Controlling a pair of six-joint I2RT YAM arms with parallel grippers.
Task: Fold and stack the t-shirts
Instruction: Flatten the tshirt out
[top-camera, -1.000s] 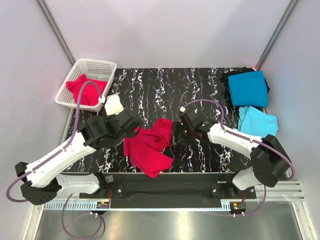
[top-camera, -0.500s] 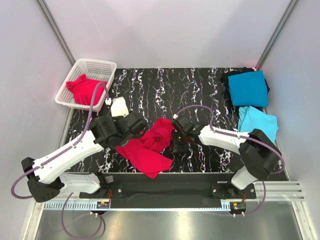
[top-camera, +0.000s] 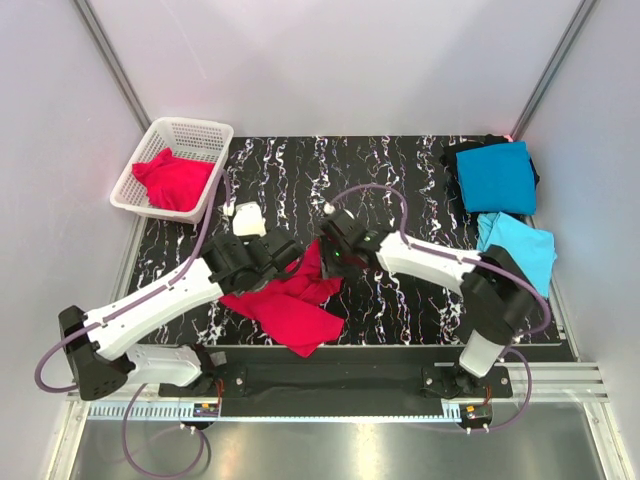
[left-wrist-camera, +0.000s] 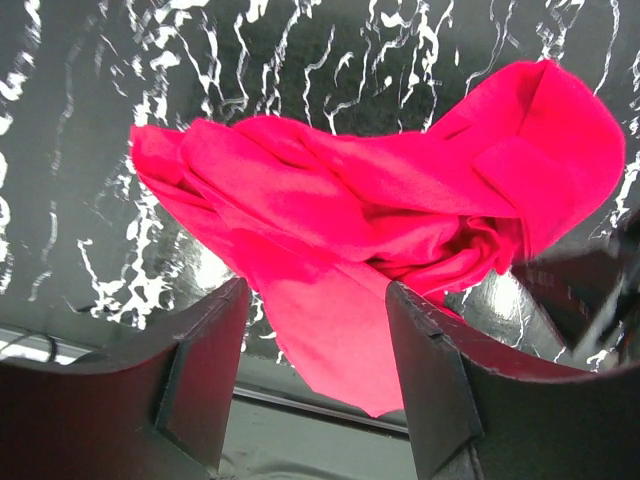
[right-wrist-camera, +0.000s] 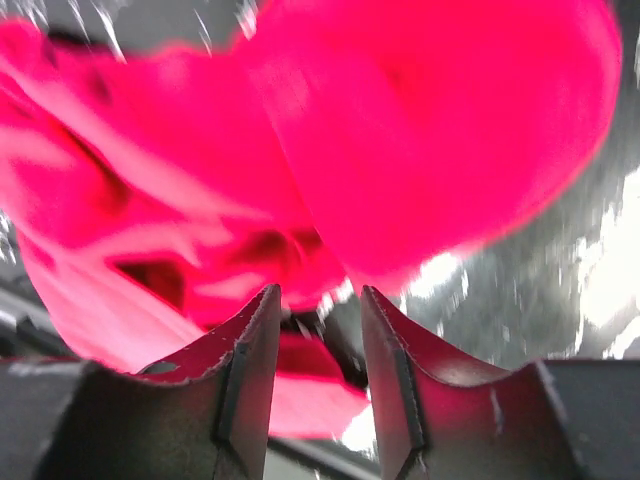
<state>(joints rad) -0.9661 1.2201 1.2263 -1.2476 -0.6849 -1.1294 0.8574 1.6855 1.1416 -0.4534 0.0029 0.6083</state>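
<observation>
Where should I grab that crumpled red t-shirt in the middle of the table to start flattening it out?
Probably the flat pointed corner of the red t-shirt, the one at the near edge of the table. It seems to lie in a single smooth layer, while the far part is bunched in folds. Come straight down from the near side and pinch that corner's edge.

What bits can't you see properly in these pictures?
- Right wrist view: red shirt blurred, so the right end effector grip is unclear.
- Top view: dark thing mostly hidden under the teal shirt.
- Left wrist view: dark shape blurred, cut off by the right edge.
</observation>
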